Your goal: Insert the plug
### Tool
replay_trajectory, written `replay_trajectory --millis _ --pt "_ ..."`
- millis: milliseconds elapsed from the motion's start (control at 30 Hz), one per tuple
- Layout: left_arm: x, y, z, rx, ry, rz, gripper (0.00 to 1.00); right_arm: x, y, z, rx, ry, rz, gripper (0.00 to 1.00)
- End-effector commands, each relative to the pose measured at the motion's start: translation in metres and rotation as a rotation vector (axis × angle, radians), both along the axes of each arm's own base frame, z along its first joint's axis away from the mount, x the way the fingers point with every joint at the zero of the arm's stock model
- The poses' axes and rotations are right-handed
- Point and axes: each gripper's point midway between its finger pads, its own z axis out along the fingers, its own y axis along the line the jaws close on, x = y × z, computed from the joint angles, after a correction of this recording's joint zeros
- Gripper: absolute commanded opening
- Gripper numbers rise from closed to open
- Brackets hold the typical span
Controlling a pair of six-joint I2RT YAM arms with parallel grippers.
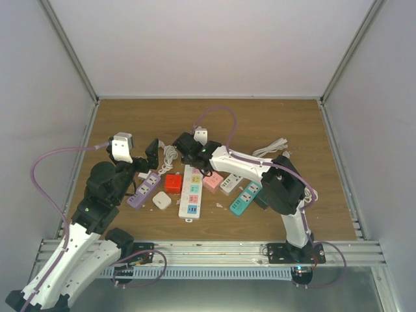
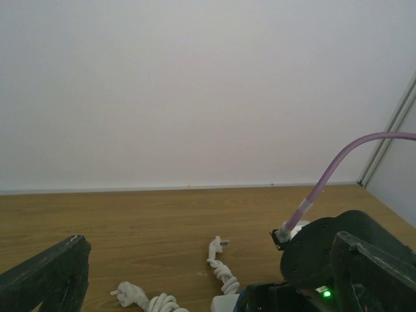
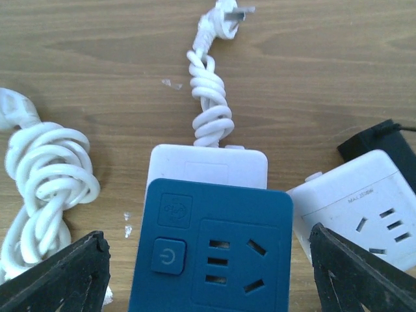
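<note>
Left claw (image 2: 211,263) and right claw (image 3: 208,257) both gape.

The table (image 1: 130,123) is brown wood grain, the walls (image 1: 208,45) plain white. On it: a lilac power strip (image 1: 144,190), a red cube (image 1: 173,183), a white strip (image 1: 192,190) with yellow, green and blue panels, a pink cube (image 1: 212,180) and a teal strip (image 1: 244,199). The right wrist view shows a dark blue socket face (image 3: 211,250) on a white body, and a white plug (image 3: 224,16) on a white coiled cord (image 3: 211,107).
</note>
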Motion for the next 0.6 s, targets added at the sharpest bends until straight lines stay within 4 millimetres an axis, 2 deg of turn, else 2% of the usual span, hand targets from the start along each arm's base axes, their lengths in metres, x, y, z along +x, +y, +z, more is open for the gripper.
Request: replay_trajectory --millis 0,167,333,400,567 --pt "0.001 0.005 0.008 -0.016 -0.032 0.023 0.99 0.002 0.001 -0.018 -0.023 0.047 0.001 0.83" --pt "0.001 0.004 0.008 -0.017 -0.034 0.021 0.99 0.004 -0.002 -0.026 -0.044 0.050 -0.018 0.73" --pt "0.001 0.003 0.008 -0.018 -0.035 0.015 0.99 0.008 -0.009 -0.035 -0.082 0.029 -0.044 0.51" --pt "0.001 0.004 0.008 -0.018 -0.035 0.018 0.99 0.007 -0.010 -0.044 -0.102 0.042 -0.041 0.47" --pt "0.001 0.004 0.008 -0.019 -0.035 0.018 0.99 -0.006 -0.022 -0.090 -0.199 0.137 -0.053 0.44"
